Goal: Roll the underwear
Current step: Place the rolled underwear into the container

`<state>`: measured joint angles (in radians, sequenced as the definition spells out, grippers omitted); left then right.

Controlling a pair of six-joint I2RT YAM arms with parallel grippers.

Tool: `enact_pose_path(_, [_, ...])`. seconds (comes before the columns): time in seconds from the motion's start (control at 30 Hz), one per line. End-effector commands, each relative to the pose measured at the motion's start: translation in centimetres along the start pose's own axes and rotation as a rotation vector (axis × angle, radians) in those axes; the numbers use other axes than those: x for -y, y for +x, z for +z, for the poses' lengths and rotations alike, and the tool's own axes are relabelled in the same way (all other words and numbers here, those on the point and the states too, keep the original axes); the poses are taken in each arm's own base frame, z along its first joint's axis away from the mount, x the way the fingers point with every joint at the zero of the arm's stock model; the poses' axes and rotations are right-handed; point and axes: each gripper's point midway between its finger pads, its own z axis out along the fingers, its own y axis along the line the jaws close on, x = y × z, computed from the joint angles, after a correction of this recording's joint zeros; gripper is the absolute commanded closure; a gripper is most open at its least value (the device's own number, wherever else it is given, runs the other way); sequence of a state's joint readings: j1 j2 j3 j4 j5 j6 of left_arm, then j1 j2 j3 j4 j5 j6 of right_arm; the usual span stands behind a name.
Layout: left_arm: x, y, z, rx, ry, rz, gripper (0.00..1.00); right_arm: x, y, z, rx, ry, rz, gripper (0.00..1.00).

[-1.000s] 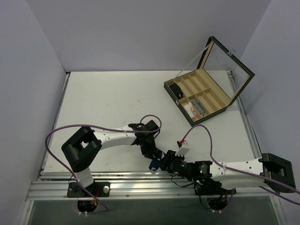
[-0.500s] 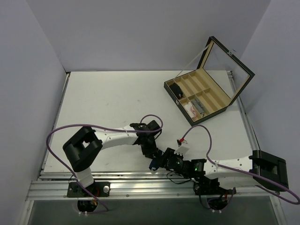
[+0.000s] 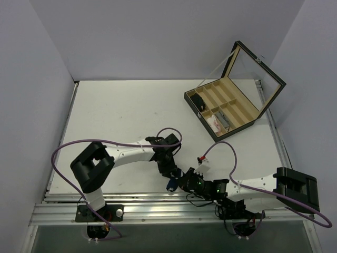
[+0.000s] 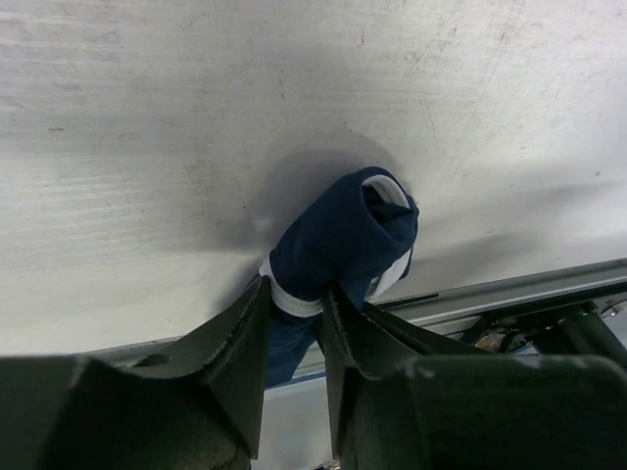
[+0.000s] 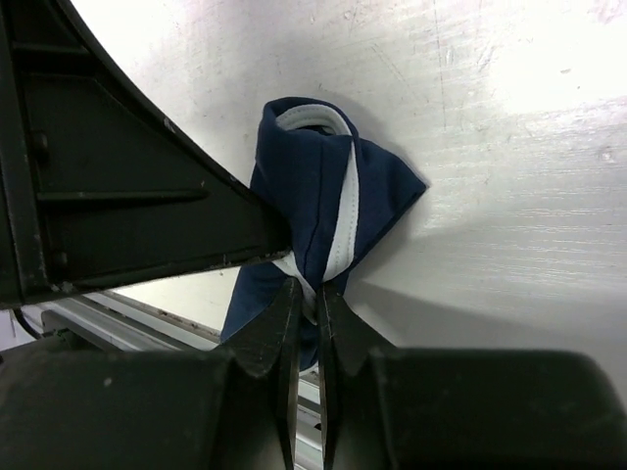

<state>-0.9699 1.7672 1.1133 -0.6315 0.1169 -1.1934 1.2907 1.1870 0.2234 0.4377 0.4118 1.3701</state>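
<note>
The underwear (image 4: 343,235) is a small navy bundle with white trim, bunched up at the table's near edge (image 3: 171,185). My left gripper (image 4: 296,292) is shut on its lower end, with fabric filling the gap between the fingers. From the other side my right gripper (image 5: 307,290) is shut on a fold of the underwear (image 5: 323,186) beside the white trim. The left gripper's finger (image 5: 147,196) presses against the bundle's left side. In the top view the left gripper (image 3: 169,173) and right gripper (image 3: 180,182) meet over the bundle, which is mostly hidden.
An open wooden divided box (image 3: 199,116) with its lid up stands at the back right, holding a white-and-pink bundle (image 3: 216,123) and a small black item (image 3: 198,100). The metal rail (image 4: 509,294) runs along the near table edge just beside the underwear.
My right gripper was already at the underwear and has barely moved. The left gripper has stayed on the bundle, almost in the same place.
</note>
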Motion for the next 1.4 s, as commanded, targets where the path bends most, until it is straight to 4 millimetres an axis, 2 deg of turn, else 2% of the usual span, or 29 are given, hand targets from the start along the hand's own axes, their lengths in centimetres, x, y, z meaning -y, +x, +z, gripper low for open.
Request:
enact_pose_path(0.0, [1.1, -1.6, -2.6, 0.031, 0.031, -0.019, 0.64, 1.7, -0.1, -0.5, -0.007, 0.083, -0.109, 1.0])
enact_pose_path(0.03, [1.4, -2.1, -3.2, 0.041, 0.043, -0.024, 0.6, 2.2, -0.2, -0.7, -0.011, 0.109, -0.16, 1.0])
enact_pose_path(0.1, [1.5, -3.5, -4.7, 0.061, 0.055, -0.045, 0.52, 1.6, -1.0, -1.1, 0.005, 0.109, -0.2, 1.0])
enact_pose_path(0.13, [2.2, -4.1, -5.6, 0.072, 0.08, -0.04, 0.51, 1.0, -1.5, -1.3, 0.01, 0.111, -0.219, 1.0])
enact_pose_path(0.23, [2.3, -6.1, -7.6, 0.102, 0.097, -0.056, 0.49, 0.1, -2.4, -1.7, 0.009, 0.114, -0.284, 1.0])
enact_pose_path(0.33, [1.6, -7.3, -8.9, 0.117, 0.104, -0.081, 0.49, 0.1, -3.3, -1.6, -0.002, 0.12, -0.319, 1.0])
enact_pose_path(0.37, [1.5, -7.5, -9.5, 0.123, 0.119, -0.087, 0.49, -0.5, -3.6, -1.6, -0.004, 0.112, -0.324, 1.0])
enact_pose_path(0.43, [0.9, -8.1, -10.1, 0.136, 0.128, -0.1, 0.49, -0.1, -4.4, -1.5, -0.01, 0.145, -0.364, 1.0])
enact_pose_path(0.5, [0.6, -8.3, -10.6, 0.139, 0.152, -0.102, 0.49, -1.0, -5.6, -1.5, 0.001, 0.147, -0.395, 1.0])
enact_pose_path(0.57, [0.0, -8.7, -10.9, 0.146, 0.162, -0.116, 0.49, -0.7, -6.1, -1.5, -0.015, 0.187, -0.436, 1.0])
enact_pose_path(0.6, [-0.2, -8.7, -10.9, 0.143, 0.167, -0.111, 0.49, -1.7, -7.4, -1.4, 0.004, 0.187, -0.432, 1.0])
enact_pose_path(0.67, [-0.2, -9.1, -11.1, 0.146, 0.189, -0.108, 0.5, -1.9, -8.6, -1.3, -0.002, 0.215, -0.501, 1.0])
enact_pose_path(0.7, [-0.1, -9.0, -11.1, 0.136, 0.2, -0.093, 0.5, -3.6, -9.9, -1.4, 0.017, 0.195, -0.51, 1.0])
enact_pose_path(0.73, [-0.1, -9.1, -11.2, 0.135, 0.203, -0.087, 0.5, -3.3, -11.4, -1.2, 0.022, 0.222, -0.56, 1.0])
enact_pose_path(0.8, [-0.4, -9.3, -11.7, 0.132, 0.184, -0.077, 0.5, -4.3, -13.2, -0.9, 0.021, 0.217, -0.59, 1.0])
enact_pose_path(0.83, [-0.4, -9.4, -11.9, 0.133, 0.182, -0.066, 0.5, -4.7, -15.8, -0.5, 0.048, 0.244, -0.575, 1.0])
enact_pose_path(0.9, [-0.1, -9.3, -12.5, 0.128, 0.198, -0.034, 0.49, -4.9, -18.2, 0.1, 0.038, 0.244, -0.625, 1.0])
enact_pose_path(0.93, [0.5, -8.9, -12.9, 0.112, 0.232, -0.02, 0.49, -5.8, -20.0, 0.7, 0.056, 0.237, -0.63, 1.0])
enact_pose_path(0.97, [0.9, -8.8, -13.4, 0.113, 0.261, -0.006, 0.49, -5.1, -22.6, 0.9, 0.076, 0.266, -0.658, 1.0])
enact_pose_path(1.0, [1.5, -9.0, -13.8, 0.123, 0.302, 0.012, 0.49, -5.0, -24.0, 1.1, 0.085, 0.279, -0.672, 1.0])
enact_pose_path(1.03, [1.8, -8.9, -14.0, 0.117, 0.326, 0.02, 0.48, -4.1, -25.0, 2.0, 0.068, 0.319, -0.692, 1.0])
enact_pose_path(1.07, [2.8, -8.9, -14.6, 0.116, 0.382, 0.039, 0.48, -4.3, -28.3, 1.8, 0.106, 0.339, -0.727, 1.0])
enact_pose_path(1.13, [3.5, -9.0, -15.3, 0.118, 0.43, 0.063, 0.48, -2.9, -30.3, 3.2, 0.06, 0.364, -0.768, 1.0])
enact_pose_path(1.17, [4.1, -9.0, -15.8, 0.12, 0.459, 0.076, 0.48, -3.3, -32.4, 3.2, 0.089, 0.378, -0.79, 1.0])
enact_pose_path(1.2, [4.4, -9.0, -16.1, 0.124, 0.475, 0.086, 0.48, -1.8, -34.4, 3.1, 0.088, 0.424, -0.829, 1.0])
enact_pose_path(1.23, [4.5, -9.1, -16.3, 0.126, 0.487, 0.087, 0.47, -0.5, -35.2, 3.9, 0.065, 0.451, -0.84, 1.0])
enact_pose_path(1.27, [4.6, -9.1, -16.7, 0.13, 0.498, 0.091, 0.47, 0.0, -36.2, 4.1, 0.062, 0.451, -0.848, 1.0])
enact_pose_path(1.3, [4.7, -9.1, -16.9, 0.127, 0.505, 0.096, 0.47, 1.0, -38.6, 3.6, 0.081, 0.479, -0.865, 1.0])
enact_pose_path(1.37, [4.5, -9.0, -17.2, 0.126, 0.515, 0.096, 0.47, 2.2, -40.7, 3.9, 0.084, 0.489, -0.887, 1.0])
